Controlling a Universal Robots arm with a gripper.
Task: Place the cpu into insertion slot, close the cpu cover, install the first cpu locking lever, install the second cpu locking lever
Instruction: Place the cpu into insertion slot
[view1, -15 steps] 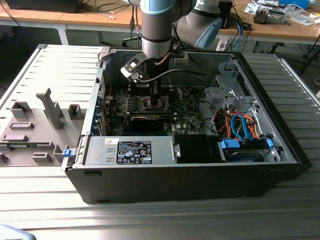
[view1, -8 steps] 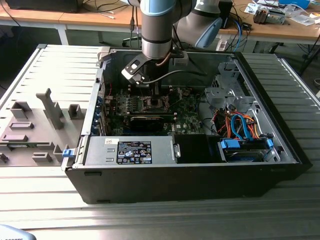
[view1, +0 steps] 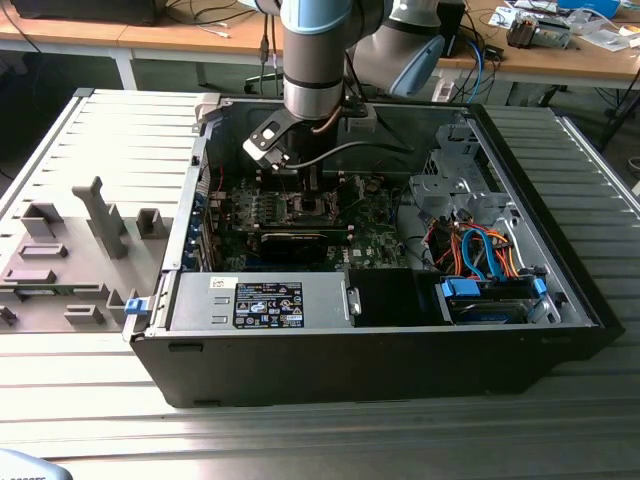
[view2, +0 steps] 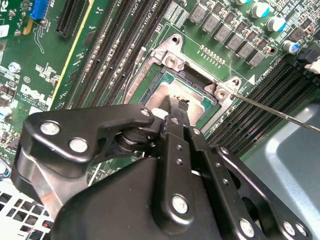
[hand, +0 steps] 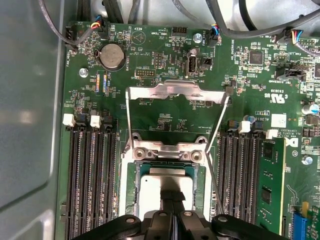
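1. The cpu (hand: 150, 192), a small flat square chip with a silver-grey metal top, lies flat inside the insertion slot (hand: 202, 190), a square socket with a thin silver rim. Its edges sit square to that rim. The second wrist view shows the same cpu (view2: 160, 92) seated in the slot (view2: 192, 77).
2. The black gripper (hand: 172, 194) hangs directly over the slot. Its two fingers (hand: 167, 200) are drawn together with barely a hairline between them and grip nothing. The tips stand over the middle of the cpu's top, with bare metal showing on either side. Whether they touch the chip cannot be told.
3. In the second wrist view the gripper (view2: 178, 102) points its joined tips down at the cpu inside the slot.
4. The cpu cover (hand: 177, 92), a thin silver metal frame, stands swung open off the slot. It rises from a two-screw silver bracket (hand: 165, 150) on one edge of the slot, and green board shows through its cut-out middle.
5. A thin silver lever rod (hand: 216, 165) runs slantwise just beside the slot, from the cover's corner past the rim.
6. Long black memory slots (hand: 92, 185) flank the slot on two sides of the green motherboard (hand: 150, 45).
7. In the exterior view the silver-and-blue arm (view1: 315, 60) reaches down into an open black computer case (view1: 350, 370). The gripper (view1: 308, 190) is above the slot, and the case lies on a grey ribbed table (view1: 100, 130).
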